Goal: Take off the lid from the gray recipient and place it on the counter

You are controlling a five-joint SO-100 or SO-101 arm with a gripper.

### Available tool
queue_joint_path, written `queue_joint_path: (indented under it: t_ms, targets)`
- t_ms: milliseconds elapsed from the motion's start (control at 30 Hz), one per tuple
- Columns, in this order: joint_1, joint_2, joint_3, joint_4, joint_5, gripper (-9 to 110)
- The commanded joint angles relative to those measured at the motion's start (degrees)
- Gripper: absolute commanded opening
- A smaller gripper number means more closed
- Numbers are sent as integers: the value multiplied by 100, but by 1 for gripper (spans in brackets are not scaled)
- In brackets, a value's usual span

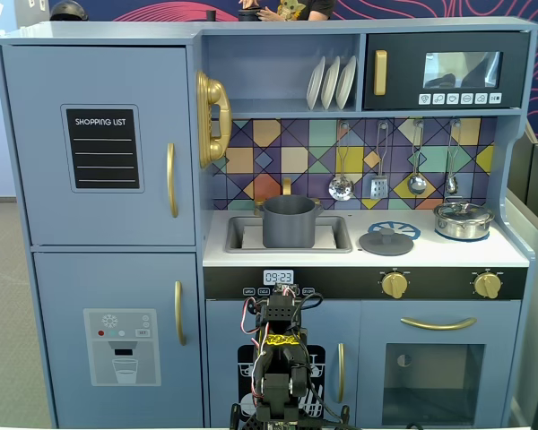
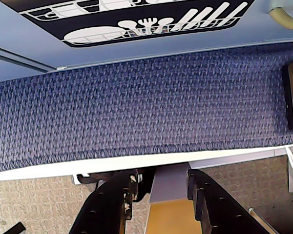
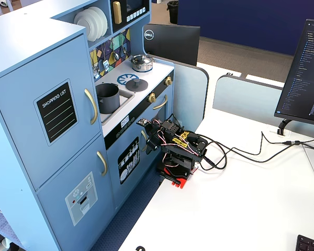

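The gray recipient stands in the sink recess of the counter with its top open; it also shows in the other fixed view. The lid lies flat on the counter to its right, partly over the blue burner print, and shows in the other fixed view too. My arm is folded low in front of the kitchen's lower doors, just below the counter. In the wrist view my gripper is open and empty, over the table edge and the blue carpet.
A shiny silver pot with its own lid stands at the counter's right end. Utensils hang on the back wall. A monitor and cables are on the white table behind my arm.
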Motion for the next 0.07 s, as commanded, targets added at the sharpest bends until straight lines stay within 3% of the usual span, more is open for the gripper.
queue_joint_path:
  t_ms: [0, 33]
  targets:
    - [70, -18, 9, 1028, 105, 3]
    - [70, -18, 9, 1028, 105, 3]
